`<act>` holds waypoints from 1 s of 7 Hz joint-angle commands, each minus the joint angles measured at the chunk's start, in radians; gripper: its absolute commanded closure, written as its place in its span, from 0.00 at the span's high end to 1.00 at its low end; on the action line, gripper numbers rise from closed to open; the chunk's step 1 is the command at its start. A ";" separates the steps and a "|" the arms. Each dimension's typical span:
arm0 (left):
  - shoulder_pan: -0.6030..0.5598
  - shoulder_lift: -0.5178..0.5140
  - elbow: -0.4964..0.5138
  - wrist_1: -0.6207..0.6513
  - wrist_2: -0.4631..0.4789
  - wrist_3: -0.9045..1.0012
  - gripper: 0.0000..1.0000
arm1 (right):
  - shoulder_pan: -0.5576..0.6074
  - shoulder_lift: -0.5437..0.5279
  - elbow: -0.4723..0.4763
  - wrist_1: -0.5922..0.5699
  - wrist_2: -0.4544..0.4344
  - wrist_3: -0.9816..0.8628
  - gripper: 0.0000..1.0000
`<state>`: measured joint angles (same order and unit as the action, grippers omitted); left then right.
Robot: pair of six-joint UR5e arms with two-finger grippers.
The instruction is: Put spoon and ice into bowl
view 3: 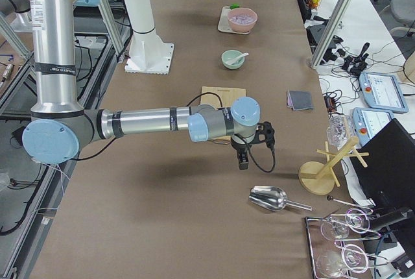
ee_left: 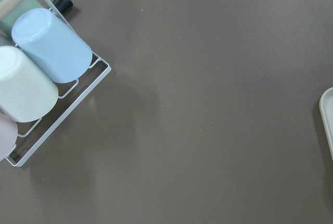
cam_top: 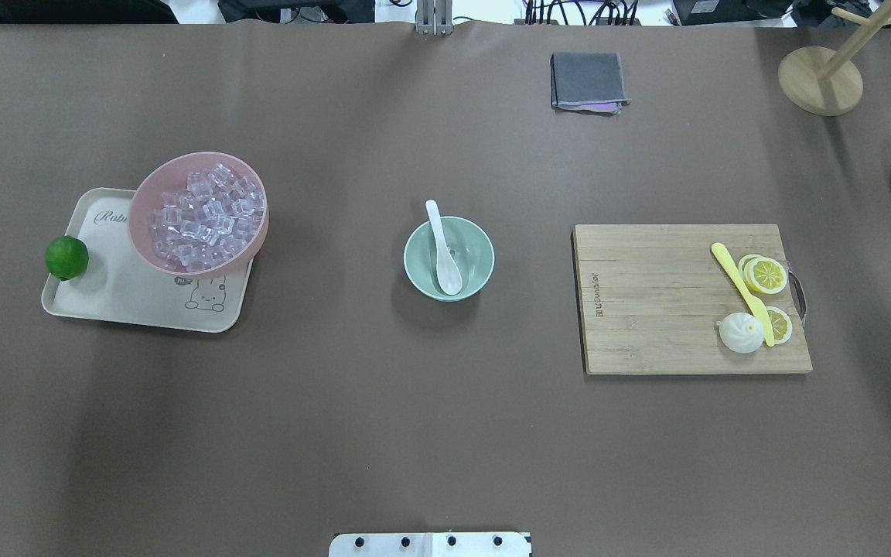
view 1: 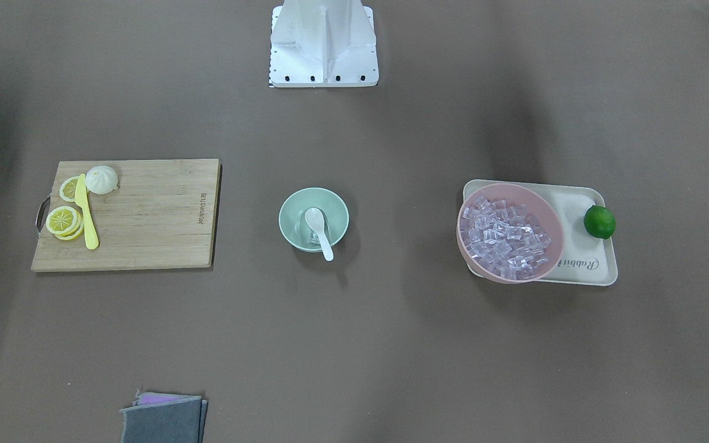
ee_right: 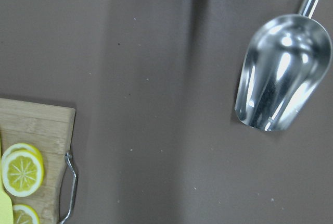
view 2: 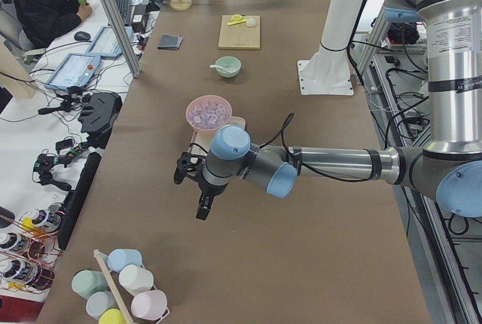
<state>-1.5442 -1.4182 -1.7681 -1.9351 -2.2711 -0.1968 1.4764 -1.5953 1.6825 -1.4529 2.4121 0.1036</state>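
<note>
The mint-green bowl (view 1: 293,200) stands mid-table, also in the overhead view (cam_top: 414,240). The white spoon (view 1: 319,231) lies in it, scoop down inside and handle over the rim (cam_top: 442,247). A small clear ice cube (view 1: 312,239) seems to lie in the bowl by the scoop. Many more ice cubes (cam_top: 202,216) fill the pink bowl (view 1: 462,234). My left gripper (view 2: 202,207) hangs over bare table far from the bowl; my right gripper (view 3: 243,161) hangs past the cutting board. Both show only in the side views, and both are open.
The pink bowl sits on a cream tray (cam_top: 128,298) with a lime (cam_top: 66,257). A cutting board (cam_top: 662,302) holds lemon slices and a yellow knife (cam_top: 741,282). A metal scoop (ee_right: 281,73), a folded cloth (cam_top: 586,81) and a mug rack (ee_left: 47,62) stand at the edges.
</note>
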 commanded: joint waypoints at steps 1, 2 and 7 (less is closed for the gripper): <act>-0.004 0.013 -0.033 0.104 -0.001 0.000 0.98 | 0.045 -0.017 0.008 -0.143 0.015 -0.040 1.00; -0.007 0.025 -0.036 0.105 -0.004 0.000 0.98 | 0.047 -0.018 0.009 -0.202 0.015 -0.068 1.00; -0.005 0.033 -0.028 0.104 -0.001 0.000 0.98 | 0.045 -0.014 0.002 -0.218 -0.030 -0.064 1.00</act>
<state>-1.5496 -1.3813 -1.7972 -1.8316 -2.2730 -0.1964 1.5217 -1.6092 1.6846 -1.6699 2.3885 0.0398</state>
